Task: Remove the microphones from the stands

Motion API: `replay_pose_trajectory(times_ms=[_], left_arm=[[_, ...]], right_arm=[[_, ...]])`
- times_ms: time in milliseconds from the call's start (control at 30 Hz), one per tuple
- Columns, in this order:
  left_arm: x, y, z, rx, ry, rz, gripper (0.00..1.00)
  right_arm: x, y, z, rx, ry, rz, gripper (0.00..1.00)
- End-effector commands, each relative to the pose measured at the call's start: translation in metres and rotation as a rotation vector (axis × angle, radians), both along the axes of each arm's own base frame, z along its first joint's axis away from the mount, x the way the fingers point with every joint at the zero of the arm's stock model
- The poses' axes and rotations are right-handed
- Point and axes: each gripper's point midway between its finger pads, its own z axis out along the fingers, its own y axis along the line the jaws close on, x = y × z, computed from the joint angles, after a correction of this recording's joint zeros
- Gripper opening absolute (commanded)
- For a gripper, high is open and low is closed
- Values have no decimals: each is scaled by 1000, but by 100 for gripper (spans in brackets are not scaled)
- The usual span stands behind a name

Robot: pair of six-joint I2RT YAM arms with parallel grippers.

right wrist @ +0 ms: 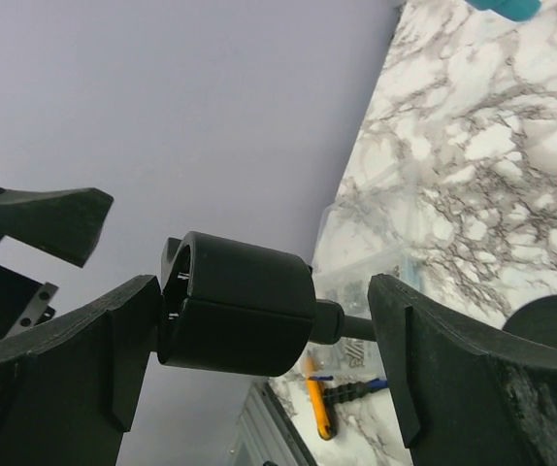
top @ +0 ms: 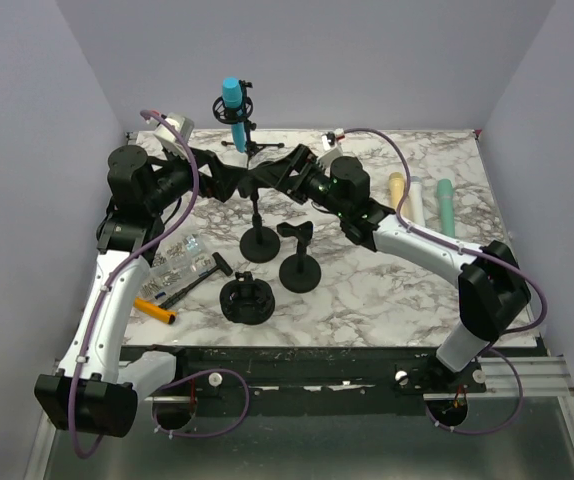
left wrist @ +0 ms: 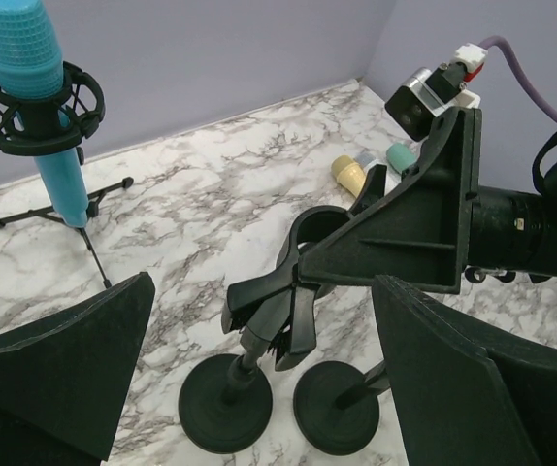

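Observation:
The blue microphone [top: 233, 100] stands upright in a black shock mount on a tripod stand [top: 250, 150] at the back of the table; it also shows in the left wrist view [left wrist: 26, 68]. Both grippers meet lower down, at the empty black clip [top: 257, 183] on top of a round-base stand [top: 260, 243]. My left gripper [top: 235, 182] is open, with its fingers wide on either side of that clip [left wrist: 278, 291]. My right gripper [top: 274, 178] is open around the clip [right wrist: 240, 306]; one finger [right wrist: 114, 340] touches it and the other is apart from it.
A second round-base stand [top: 298, 270] is beside the first. A loose black shock mount [top: 246, 300], a black hammer [top: 199, 278], an orange-handled tool [top: 155, 310] and a bag of screws [top: 177, 252] lie front left. Cream [top: 397, 188], white [top: 416, 205] and teal [top: 446, 203] microphones lie at right.

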Motion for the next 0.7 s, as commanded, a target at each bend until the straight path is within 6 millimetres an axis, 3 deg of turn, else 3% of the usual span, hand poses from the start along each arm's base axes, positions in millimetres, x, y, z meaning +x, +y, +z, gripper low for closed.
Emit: replay_pose_trajectory(times_ms=[0,267,467,667], left_arm=[[2,-1,1,-19,18,-9,99],[2,-2,0,-23,21,-16,98],[6,-1,-1,-47,40,-25,98],[7,1,-2,-42,40,-12,98]], right_arm=[[-8,-22,-102,-282,129,-60,94],[-15,-29,-145,-364,171,-49,97],[-18,-27,-169,-423,210,-18,98],[-21,-41,-188,-480,229,-52,100]])
